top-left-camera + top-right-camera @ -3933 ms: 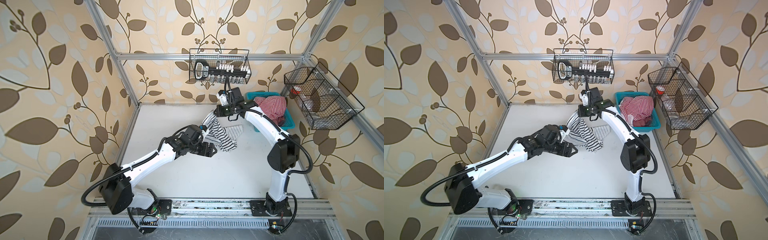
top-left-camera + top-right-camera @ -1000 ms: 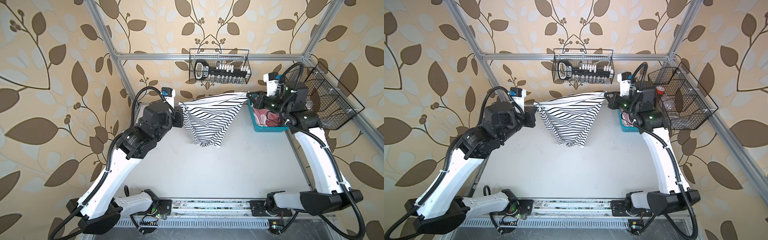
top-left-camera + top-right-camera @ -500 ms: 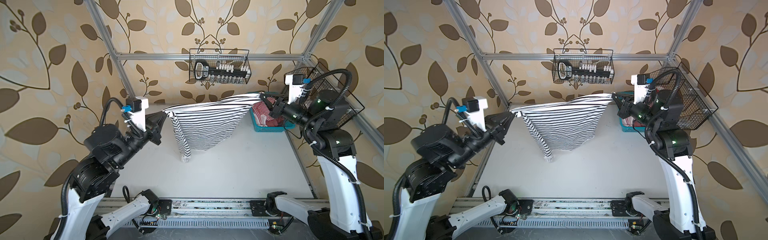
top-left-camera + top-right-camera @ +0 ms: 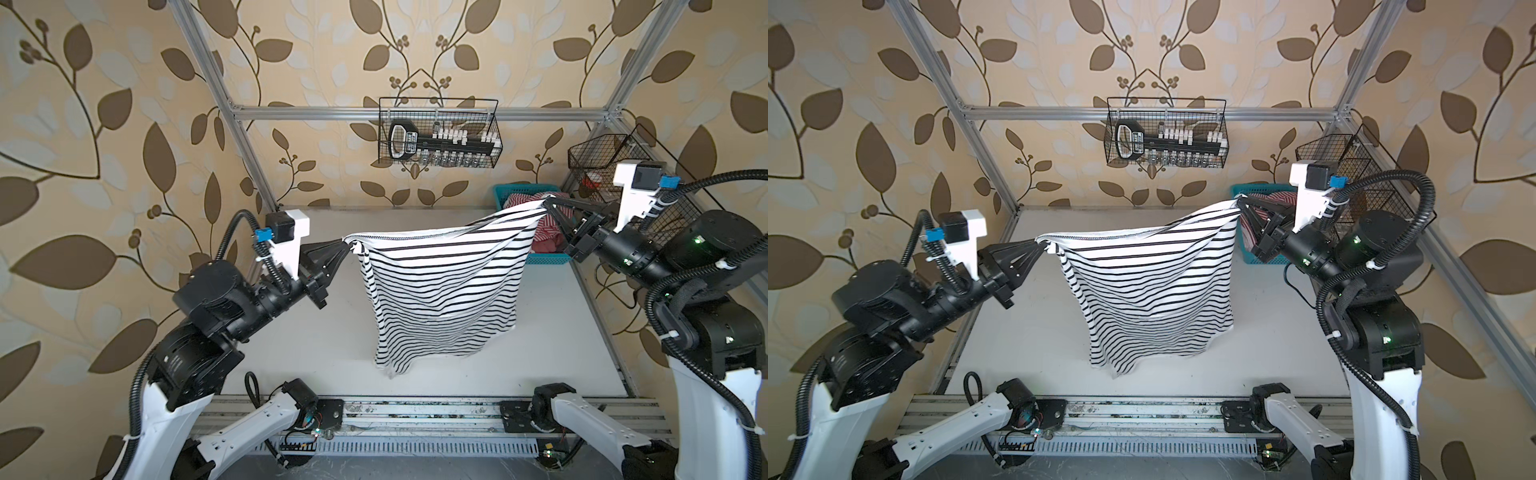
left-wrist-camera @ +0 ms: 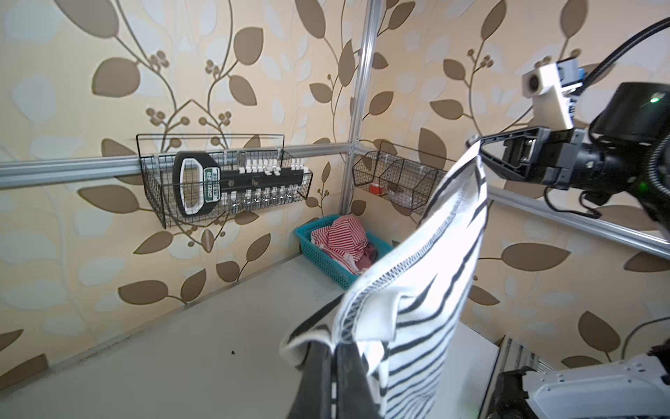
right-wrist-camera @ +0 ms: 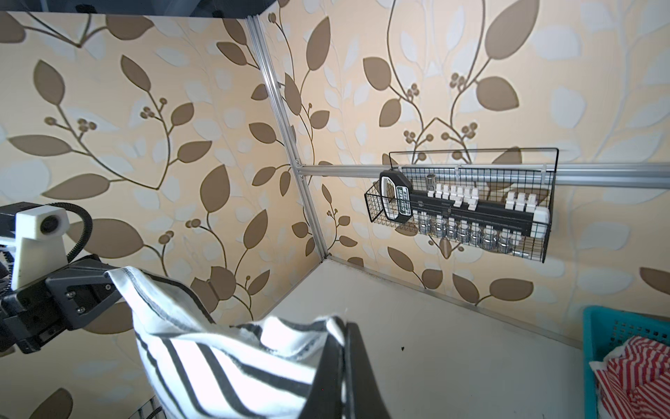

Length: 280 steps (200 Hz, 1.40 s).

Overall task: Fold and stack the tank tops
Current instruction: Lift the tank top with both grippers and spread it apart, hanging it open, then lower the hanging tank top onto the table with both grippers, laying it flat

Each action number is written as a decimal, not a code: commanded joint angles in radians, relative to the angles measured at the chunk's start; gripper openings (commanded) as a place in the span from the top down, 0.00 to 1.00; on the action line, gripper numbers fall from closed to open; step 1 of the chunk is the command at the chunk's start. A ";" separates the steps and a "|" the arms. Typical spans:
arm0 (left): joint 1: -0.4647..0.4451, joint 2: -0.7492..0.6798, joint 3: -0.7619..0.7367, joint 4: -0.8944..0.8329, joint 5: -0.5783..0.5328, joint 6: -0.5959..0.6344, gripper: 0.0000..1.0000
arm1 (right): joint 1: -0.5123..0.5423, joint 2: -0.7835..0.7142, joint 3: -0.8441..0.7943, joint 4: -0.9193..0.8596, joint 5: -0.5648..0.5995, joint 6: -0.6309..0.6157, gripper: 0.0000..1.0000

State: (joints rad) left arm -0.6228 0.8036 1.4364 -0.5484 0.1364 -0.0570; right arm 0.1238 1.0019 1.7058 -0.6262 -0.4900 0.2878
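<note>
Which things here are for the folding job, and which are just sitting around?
For the job:
black-striped tank top, held up by the left gripper and right gripper
red-striped tank top, in the teal basket

Just sitting around:
wire basket of tools on the back wall
wire basket on the side wall

Top views look down; wrist views face inward, sharing striped tank top (image 5: 435, 290).
</note>
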 commanded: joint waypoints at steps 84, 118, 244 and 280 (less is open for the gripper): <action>0.275 0.505 -0.196 0.480 -0.023 -0.181 1.00 | -0.003 0.456 -0.218 0.128 0.136 0.040 1.00; 0.278 0.500 -0.064 0.410 0.062 -0.144 1.00 | 0.010 0.421 -0.171 0.130 0.109 0.035 1.00; 0.268 -0.008 -0.004 0.341 0.397 -0.221 1.00 | 0.268 -0.042 -0.064 0.004 0.129 -0.003 1.00; 0.268 -0.002 -0.025 0.343 0.396 -0.219 1.00 | 0.269 -0.053 -0.037 0.007 0.164 -0.030 1.00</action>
State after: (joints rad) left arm -0.3477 0.7769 1.4246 -0.2359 0.5007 -0.2642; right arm 0.3874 0.9493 1.6352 -0.6022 -0.3565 0.2951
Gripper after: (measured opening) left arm 0.048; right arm 0.050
